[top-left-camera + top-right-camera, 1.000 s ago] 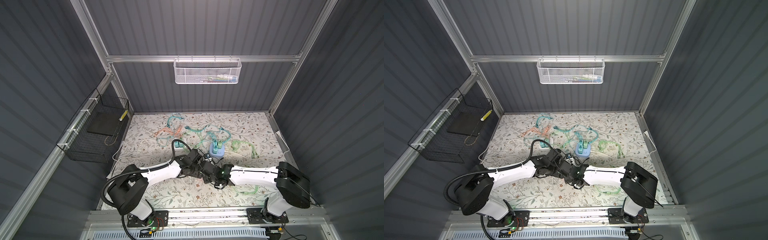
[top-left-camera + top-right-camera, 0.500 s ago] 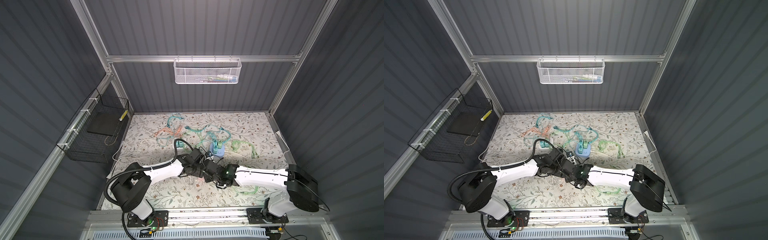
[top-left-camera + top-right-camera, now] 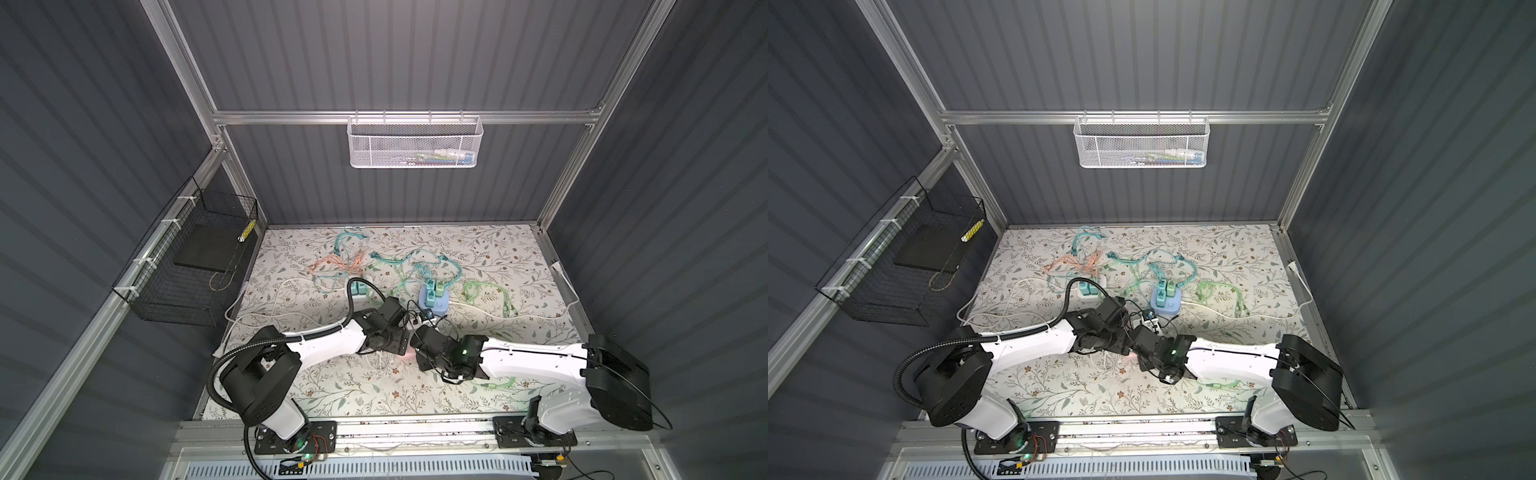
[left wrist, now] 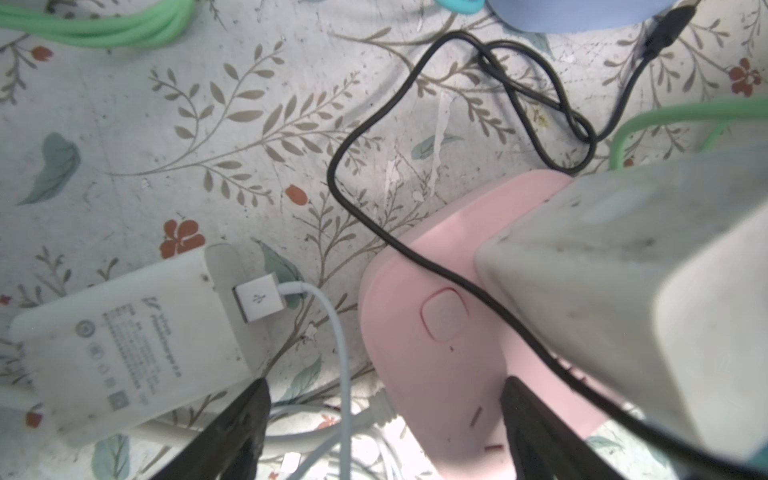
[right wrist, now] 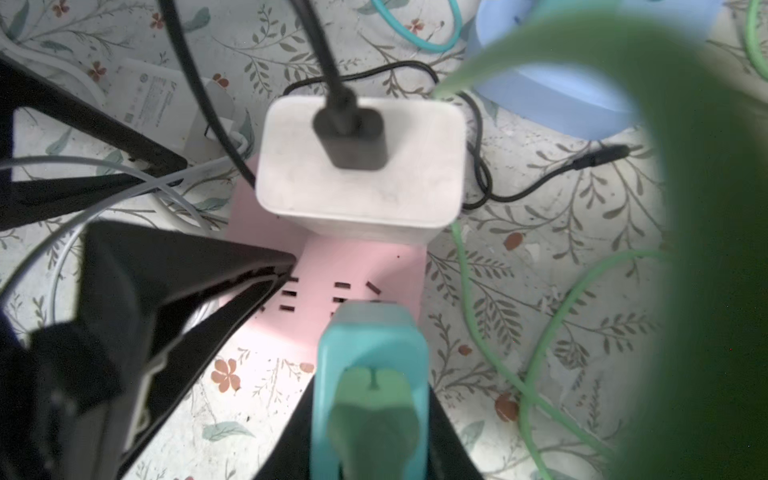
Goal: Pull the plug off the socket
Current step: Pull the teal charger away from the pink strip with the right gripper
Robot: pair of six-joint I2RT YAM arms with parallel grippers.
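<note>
Floral mat (image 3: 478, 257), right gripper (image 5: 372, 399) clamping teal plug (image 5: 370, 349) (at socket (image 5: 328, 262)), left gripper (image 4: 384, 386) spread

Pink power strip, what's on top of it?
A white charger with a black cable is plugged in. The right gripper holds a teal plug over the slots; its prongs are hidden.

Teal plug (image 5: 370, 345) sits at slotted pink socket (image 5: 361, 262).
</note>
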